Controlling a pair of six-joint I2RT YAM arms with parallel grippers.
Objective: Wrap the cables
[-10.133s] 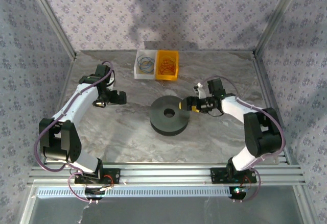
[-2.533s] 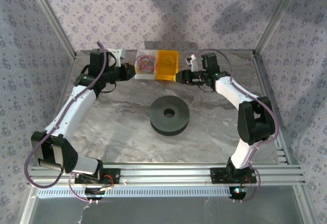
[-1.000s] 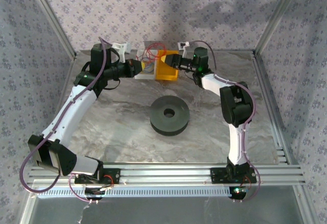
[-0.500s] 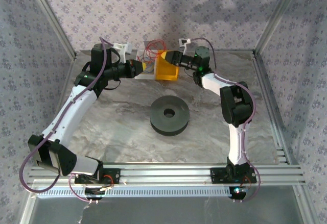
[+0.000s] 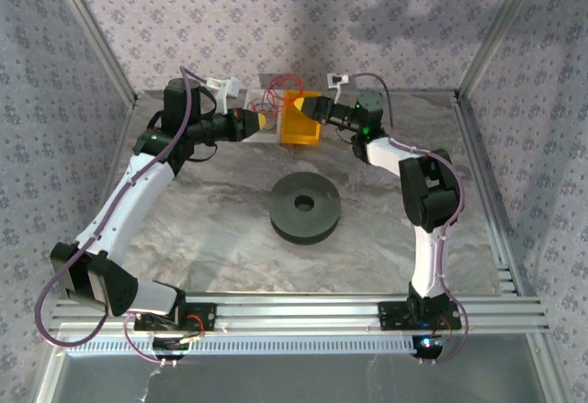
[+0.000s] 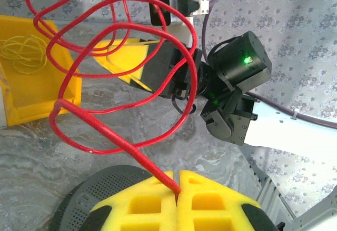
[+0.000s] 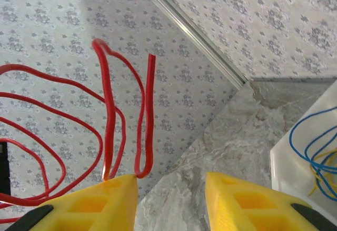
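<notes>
The red cable hangs in loose loops above the bins at the back of the table. My left gripper is shut on one end of it; in the left wrist view the red cable runs from the coil down into my left gripper, whose yellow foam fingers are pressed together. My right gripper faces it from the right and stands open. In the right wrist view the red cable loops just past my right gripper's left finger, not between the fingers. The black spool lies mid-table.
A yellow bin and a white bin stand side by side at the back edge. The white bin holds blue and yellow wire loops. The yellow bin holds a yellow wire. Patterned walls and metal frame posts enclose the table.
Both arms swung back to the bins. My left gripper lifted the red cable out of the yellow bin and holds it raised; my right gripper has shifted slightly beside it.
</notes>
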